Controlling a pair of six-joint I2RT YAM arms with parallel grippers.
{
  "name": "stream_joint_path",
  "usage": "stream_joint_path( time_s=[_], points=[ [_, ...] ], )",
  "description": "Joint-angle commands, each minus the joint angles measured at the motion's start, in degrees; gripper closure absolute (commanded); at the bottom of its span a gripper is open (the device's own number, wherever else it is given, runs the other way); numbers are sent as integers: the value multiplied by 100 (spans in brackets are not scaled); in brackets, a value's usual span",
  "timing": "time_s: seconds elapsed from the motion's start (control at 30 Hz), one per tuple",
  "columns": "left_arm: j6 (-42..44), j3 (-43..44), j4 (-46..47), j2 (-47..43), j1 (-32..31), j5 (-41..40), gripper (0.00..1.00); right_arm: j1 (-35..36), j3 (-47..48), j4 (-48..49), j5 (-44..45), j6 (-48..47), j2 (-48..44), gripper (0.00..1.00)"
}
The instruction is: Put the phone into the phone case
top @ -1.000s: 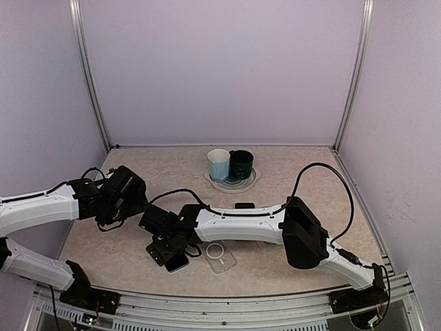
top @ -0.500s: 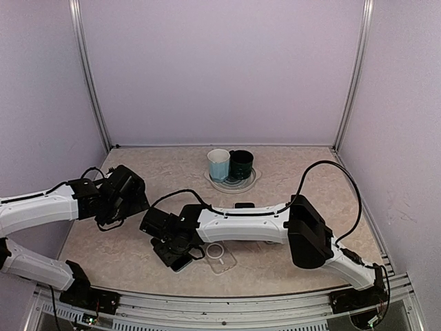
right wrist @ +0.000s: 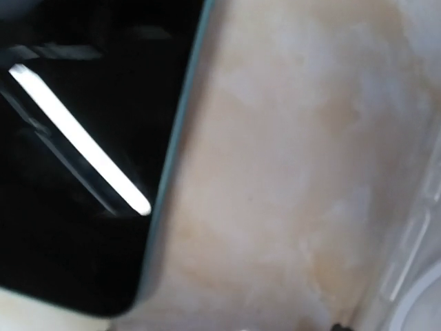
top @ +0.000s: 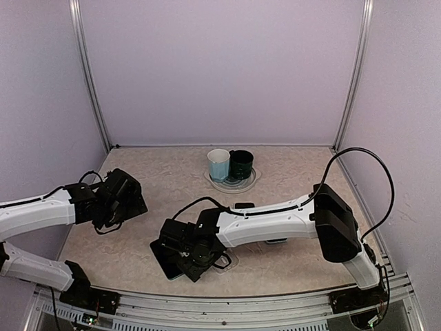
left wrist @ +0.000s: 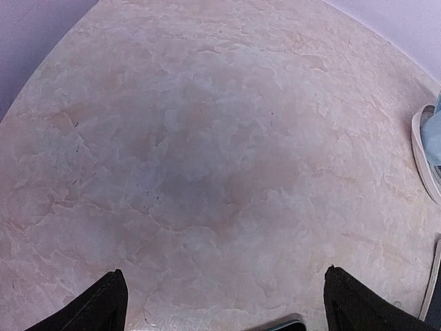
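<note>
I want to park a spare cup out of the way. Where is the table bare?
Bare: the back right, between the cups and the right wall; the back left, beyond the left pincer. Crowded: the near middle, where right pincer, phone and case lie close.

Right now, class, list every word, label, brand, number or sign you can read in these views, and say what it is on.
None can be read. The phone screen is dark, showing only a bright reflected streak; the pale blue cup and dark green cup show no legible print.
</note>
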Motion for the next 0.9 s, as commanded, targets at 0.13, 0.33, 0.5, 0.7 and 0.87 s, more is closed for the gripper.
stream_joint_path(
  time_s=[0.13,0.33,0.5,0.7,0.87],
  points=[
    [-392,-1175,1205,90,-212,1788,33,35,288,446,30,-108,-225,31],
    [-1088,-1138,781,164,-1132,1434,47,-244,-322,1152,-245,11,-782,37],
    [-1501,-1321,697,464,-1548,1713,60,-535,-815,1625,-489,119,-1060,39],
    [-1961,-1407,290,458,-1855,1526,67,-629,-986,1780,-405,112,-1223,38],
    [-2102,-1558,198,396,-1899,1474,73,-631,-980,1881,-562,103,-1128,38]
  ],
)
